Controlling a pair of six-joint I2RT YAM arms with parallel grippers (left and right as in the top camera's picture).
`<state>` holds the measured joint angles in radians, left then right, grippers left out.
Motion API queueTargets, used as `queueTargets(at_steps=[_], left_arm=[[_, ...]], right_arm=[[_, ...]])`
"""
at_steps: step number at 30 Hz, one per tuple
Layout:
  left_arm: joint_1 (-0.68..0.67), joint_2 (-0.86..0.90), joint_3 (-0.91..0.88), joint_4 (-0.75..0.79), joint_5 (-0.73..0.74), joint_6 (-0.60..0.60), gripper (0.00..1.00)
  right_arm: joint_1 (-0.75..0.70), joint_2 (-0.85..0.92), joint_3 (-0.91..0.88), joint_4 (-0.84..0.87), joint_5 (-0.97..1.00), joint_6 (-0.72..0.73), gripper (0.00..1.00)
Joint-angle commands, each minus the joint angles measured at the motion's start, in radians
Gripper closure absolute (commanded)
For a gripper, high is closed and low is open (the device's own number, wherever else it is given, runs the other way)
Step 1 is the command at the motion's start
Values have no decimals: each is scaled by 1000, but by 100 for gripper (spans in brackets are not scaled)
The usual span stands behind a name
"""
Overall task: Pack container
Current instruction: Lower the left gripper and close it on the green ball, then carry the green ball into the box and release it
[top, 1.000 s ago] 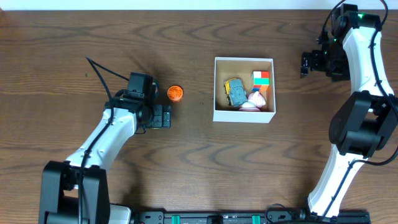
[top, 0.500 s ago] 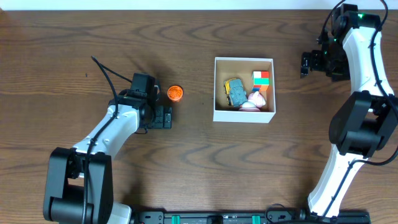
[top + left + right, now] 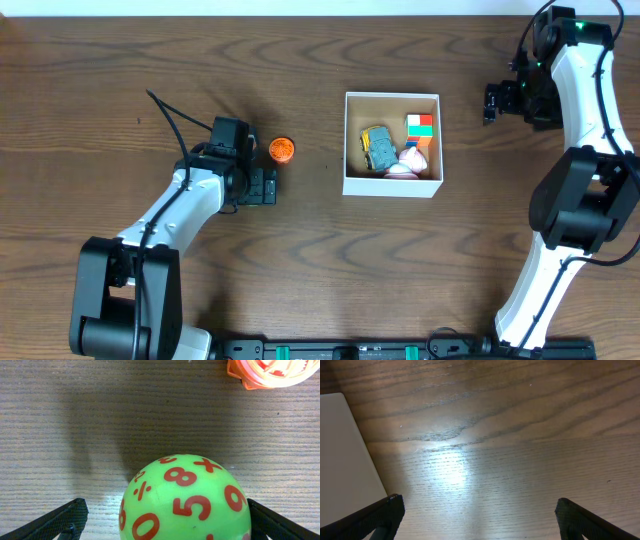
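Beside left gripper (image 3: 262, 187), spread astride green ball (image 3: 185, 497): orange toy (image 3: 282, 150). Right gripper (image 3: 490, 103) spread, empty, near container (image 3: 392, 187).

A bright green ball (image 3: 185, 500) is printed with red numerals and signs. An orange toy (image 3: 267, 371) is streaked with paler cream. The container (image 3: 392, 186) is walled in white and lined in tan. Inside it a yellow car (image 3: 377, 147) and a red, green and white cube (image 3: 420, 125) are seen. The surface (image 3: 300, 260) is grained in dark brown.
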<state>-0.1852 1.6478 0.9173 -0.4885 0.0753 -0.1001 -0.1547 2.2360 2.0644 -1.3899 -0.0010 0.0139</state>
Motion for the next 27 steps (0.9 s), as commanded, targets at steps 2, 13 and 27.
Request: queueTargets(at_steps=[2,13,27], left_arm=[[-2,4,16,0,3,16,46],[-2,-2,18,1,3,17,50],[-41,-263,70,19,174,16,43]], right_arm=[[5,3,-3,0,0,-11,1],[5,3,-3,0,0,-11,1],[5,3,-3,0,0,-11,1]])
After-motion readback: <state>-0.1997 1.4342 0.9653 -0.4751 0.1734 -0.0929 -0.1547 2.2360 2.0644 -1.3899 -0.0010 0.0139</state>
